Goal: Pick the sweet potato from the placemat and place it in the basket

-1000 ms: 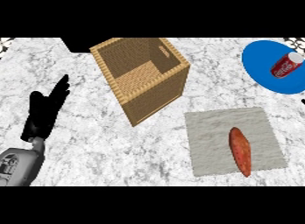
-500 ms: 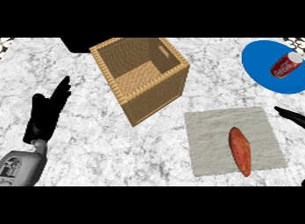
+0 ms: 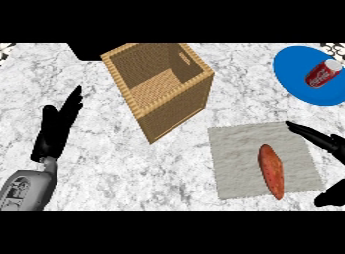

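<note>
An orange-red sweet potato (image 3: 271, 170) lies lengthwise on a pale grey placemat (image 3: 238, 154) at the lower right of the counter. My right hand (image 3: 341, 150) comes in from the right edge, open, its fingers stretched over the placemat's right side and its thumb low by the mat's corner; it is apart from the sweet potato. The woven basket (image 3: 159, 86) stands open-topped at the upper middle, with nothing visible inside. My left hand (image 3: 55, 130) rests open at the left, fingers pointing up.
A blue plate (image 3: 301, 82) at the upper right carries a red can (image 3: 322, 74) standing upright. The marble counter spreads between the basket, the placemat and my left forearm (image 3: 25, 189).
My right hand has moved in from the right edge, leftwards over the placemat's right side. The left hand has moved slightly right; the sweet potato and basket have not moved.
</note>
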Available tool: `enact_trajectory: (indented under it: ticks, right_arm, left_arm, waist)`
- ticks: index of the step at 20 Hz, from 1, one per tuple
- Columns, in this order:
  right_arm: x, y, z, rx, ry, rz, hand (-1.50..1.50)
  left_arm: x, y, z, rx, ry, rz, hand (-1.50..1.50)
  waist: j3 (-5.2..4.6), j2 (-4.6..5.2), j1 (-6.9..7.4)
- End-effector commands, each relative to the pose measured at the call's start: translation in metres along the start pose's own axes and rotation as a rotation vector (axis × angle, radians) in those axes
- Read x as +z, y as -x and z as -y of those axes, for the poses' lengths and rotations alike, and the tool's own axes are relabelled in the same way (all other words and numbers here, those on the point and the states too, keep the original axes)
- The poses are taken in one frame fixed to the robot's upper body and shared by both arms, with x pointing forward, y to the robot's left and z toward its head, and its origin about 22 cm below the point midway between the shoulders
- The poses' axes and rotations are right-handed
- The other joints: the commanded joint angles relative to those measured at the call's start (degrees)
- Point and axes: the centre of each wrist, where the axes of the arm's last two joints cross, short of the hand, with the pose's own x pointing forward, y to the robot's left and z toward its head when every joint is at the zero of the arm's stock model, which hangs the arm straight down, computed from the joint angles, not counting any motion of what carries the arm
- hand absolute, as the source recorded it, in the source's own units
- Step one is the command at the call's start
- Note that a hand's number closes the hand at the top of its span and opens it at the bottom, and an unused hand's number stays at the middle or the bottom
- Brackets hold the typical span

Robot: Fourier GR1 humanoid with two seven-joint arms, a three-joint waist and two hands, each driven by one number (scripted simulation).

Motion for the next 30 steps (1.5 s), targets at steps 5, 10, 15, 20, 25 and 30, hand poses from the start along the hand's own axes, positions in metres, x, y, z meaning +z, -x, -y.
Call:
enact_trajectory:
  ticks: [5,10,15,20,25,30]
  right_arm:
    - [-0.006,0.003,-0.004,-0.036,-0.024,0.034,-1.50]
    - [-0.024,-0.004,-0.033,-0.026,-0.019,0.020,-1.50]
    - [-0.049,-0.002,-0.028,-0.026,-0.076,-0.006,-1.50]
    - [-0.025,0.001,-0.041,-0.041,-0.102,-0.029,-1.50]
    - [-0.032,0.010,-0.081,-0.039,-0.095,-0.010,-1.50]
    - [-0.044,0.010,-0.050,-0.068,-0.083,-0.017,-1.50]
  left_arm:
    - [0.009,-0.005,-0.014,-0.006,-0.001,-0.001,0.00]
    - [-0.008,-0.013,-0.011,0.015,0.001,-0.006,0.00]
    - [-0.010,-0.018,-0.012,-0.001,0.003,-0.002,0.00]
    - [0.000,-0.023,-0.009,-0.019,0.009,0.012,0.00]
    - [-0.012,-0.002,-0.016,0.008,-0.005,0.005,0.00]
    - [0.001,-0.012,-0.036,0.000,0.015,-0.002,0.00]
  waist:
    - [-0.01,-0.05,0.03]
    - [-0.02,-0.02,-0.14]
    - [-0.01,0.01,0.03]
    - [-0.01,-0.09,-0.06]
    - [-0.01,-0.02,-0.17]
    - [-0.01,-0.06,0.12]
